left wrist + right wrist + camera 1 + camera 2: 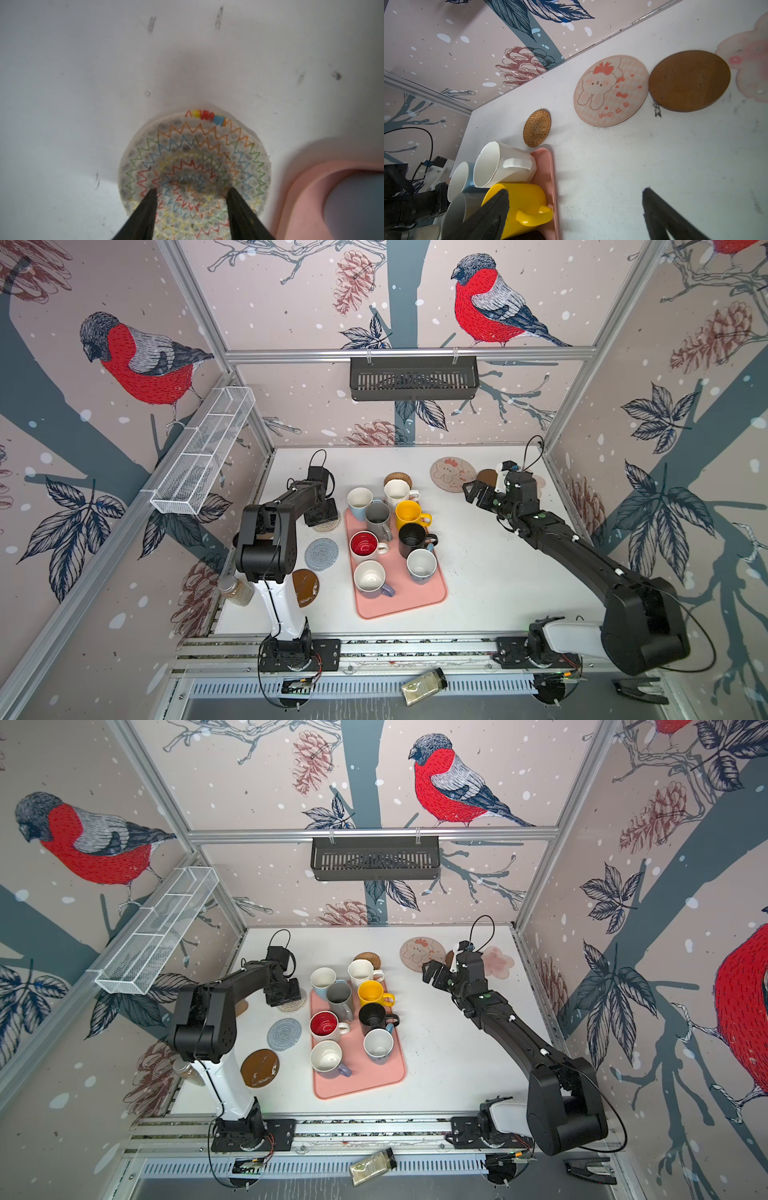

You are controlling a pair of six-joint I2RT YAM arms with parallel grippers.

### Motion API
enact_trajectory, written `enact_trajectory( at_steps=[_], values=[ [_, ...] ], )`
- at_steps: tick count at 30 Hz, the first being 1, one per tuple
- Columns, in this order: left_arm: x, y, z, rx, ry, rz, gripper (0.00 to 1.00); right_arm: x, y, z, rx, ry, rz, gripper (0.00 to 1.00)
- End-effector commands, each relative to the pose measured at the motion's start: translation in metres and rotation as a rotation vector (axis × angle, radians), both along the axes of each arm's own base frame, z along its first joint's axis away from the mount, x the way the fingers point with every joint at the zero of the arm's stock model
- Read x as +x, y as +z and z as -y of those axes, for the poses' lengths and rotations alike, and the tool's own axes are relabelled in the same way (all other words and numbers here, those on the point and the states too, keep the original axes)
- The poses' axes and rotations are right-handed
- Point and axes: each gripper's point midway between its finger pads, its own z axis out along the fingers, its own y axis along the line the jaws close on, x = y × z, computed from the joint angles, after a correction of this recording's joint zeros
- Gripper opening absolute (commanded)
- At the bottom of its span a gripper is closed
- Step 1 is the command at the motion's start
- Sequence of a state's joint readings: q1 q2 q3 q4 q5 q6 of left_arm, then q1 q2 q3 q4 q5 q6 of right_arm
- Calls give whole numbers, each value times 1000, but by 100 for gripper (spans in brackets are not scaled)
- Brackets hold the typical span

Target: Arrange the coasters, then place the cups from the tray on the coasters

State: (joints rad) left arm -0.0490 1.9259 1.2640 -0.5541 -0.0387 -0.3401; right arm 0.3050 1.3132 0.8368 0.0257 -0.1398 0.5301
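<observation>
While eight cups point(363, 545) crowd tray point(399, 601), coasters point(321, 554) lie on table point(498, 572) outside it.

Eight cups point(409, 514), eight coasters point(321, 554), one tray point(399, 605), two spice jars point(424, 686), two wall baskets point(413, 377).

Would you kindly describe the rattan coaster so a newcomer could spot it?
Find the big salmon-pink tray. Just beyond its far end, behind the white mug, lies the rattan coaster. It alone is golden-brown spiral weave, smaller than the pink cartoon coaster nearby.
</observation>
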Motion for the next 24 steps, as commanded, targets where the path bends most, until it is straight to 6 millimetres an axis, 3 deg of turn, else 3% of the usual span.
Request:
enact_trajectory(
  at_steps=[1, 7, 15, 18, 24],
  values=[
    [6, -14, -5, 20, 7, -14, 54, 2, 7, 0, 11, -8, 28, 99],
    [31, -21, -6, 26, 9, 6, 54, 3, 4, 1, 0, -12, 25, 99],
    [100, -17, 1, 11, -15, 47, 54, 5, -8, 2, -23, -15, -9, 99],
    [124, -19, 11, -36, -48, 50, 54, 7, -13, 3, -38, -19, -22, 100],
    [152, -27, 46, -88, -108, 68, 53, 11, -25, 4, -52, -24, -51, 99]
  ],
)
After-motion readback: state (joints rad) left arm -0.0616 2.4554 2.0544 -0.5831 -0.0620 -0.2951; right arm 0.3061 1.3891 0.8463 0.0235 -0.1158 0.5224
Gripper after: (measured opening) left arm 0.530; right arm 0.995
